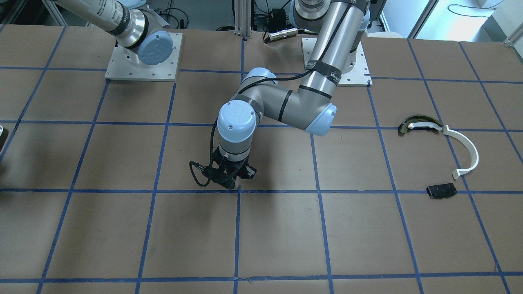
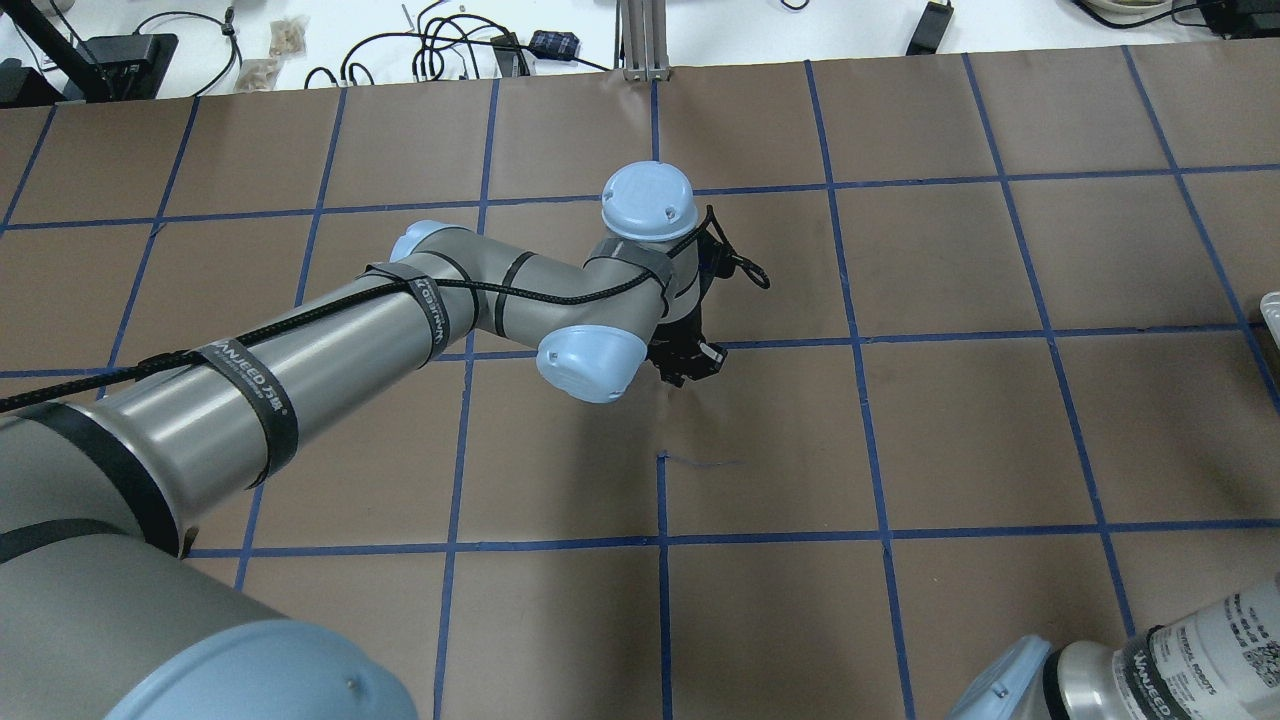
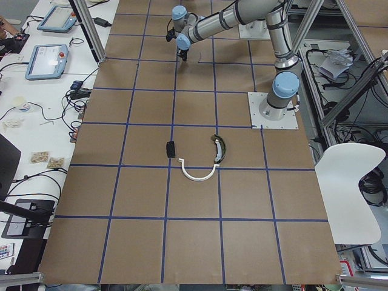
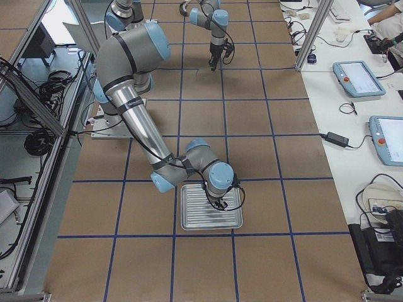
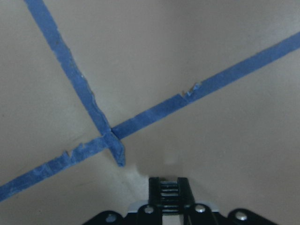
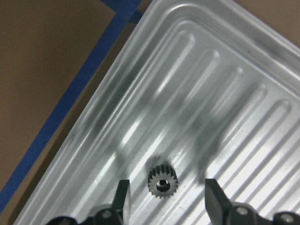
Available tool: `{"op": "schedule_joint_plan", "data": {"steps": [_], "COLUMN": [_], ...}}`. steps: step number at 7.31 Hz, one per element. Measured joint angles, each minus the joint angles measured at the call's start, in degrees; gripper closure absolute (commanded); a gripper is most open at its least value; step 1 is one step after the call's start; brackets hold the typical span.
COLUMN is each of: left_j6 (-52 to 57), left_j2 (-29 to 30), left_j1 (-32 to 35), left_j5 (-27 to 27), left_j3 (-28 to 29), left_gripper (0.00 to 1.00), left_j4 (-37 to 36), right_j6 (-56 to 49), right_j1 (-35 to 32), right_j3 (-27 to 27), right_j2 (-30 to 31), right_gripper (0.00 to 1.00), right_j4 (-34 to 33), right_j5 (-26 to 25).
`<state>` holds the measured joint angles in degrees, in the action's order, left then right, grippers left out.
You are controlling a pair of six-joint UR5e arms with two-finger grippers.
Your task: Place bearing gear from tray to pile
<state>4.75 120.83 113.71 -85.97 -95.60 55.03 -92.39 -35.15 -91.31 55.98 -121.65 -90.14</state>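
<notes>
Bearing gear (image 6: 161, 183) is shown lying flat on the ribbed floor of the tray (image 6: 225, 93), between the fingers of the right hand (image 6: 167, 199). These fingers are spread wide and the gear is not touched by them. The left hand (image 1: 231, 173) is seen closed on a small dark ribbed part above a tape crossing on the counter (image 1: 286, 237). The pile (image 1: 441, 190) is set well apart.

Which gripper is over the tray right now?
The right gripper: its open fingers straddle the small dark toothed gear on the ribbed silver metal tray. The left gripper is over bare brown paper.
</notes>
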Motion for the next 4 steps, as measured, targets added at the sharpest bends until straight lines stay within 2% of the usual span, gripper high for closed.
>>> {"op": "schedule_joint_plan", "data": {"steps": [1,3,4], "left_j6": [1.1,5.2,9.5], "left_j2": [-1.3,-4.3,-5.9], "left_j1": [-2.0,-11.2,-17.2], "left_j5": [-0.4,-3.5,-5.1], "left_j3": [0.9,4.3,5.2], "left_gripper": [1.0,1.0,1.0], "left_j4": [1.6,8.4,11.3], "right_j6": [-0.3,-0.6,-0.8], "right_j1": [0.0,0.0,0.0], "right_j3": [-0.4,-0.6,-0.6], "right_j2": [0.0,0.0,0.0], "right_gripper": [0.53,0.94,1.0], "right_j4": [-0.2,-0.4,-0.4], "right_j5": [0.2,0.3,0.2]}}
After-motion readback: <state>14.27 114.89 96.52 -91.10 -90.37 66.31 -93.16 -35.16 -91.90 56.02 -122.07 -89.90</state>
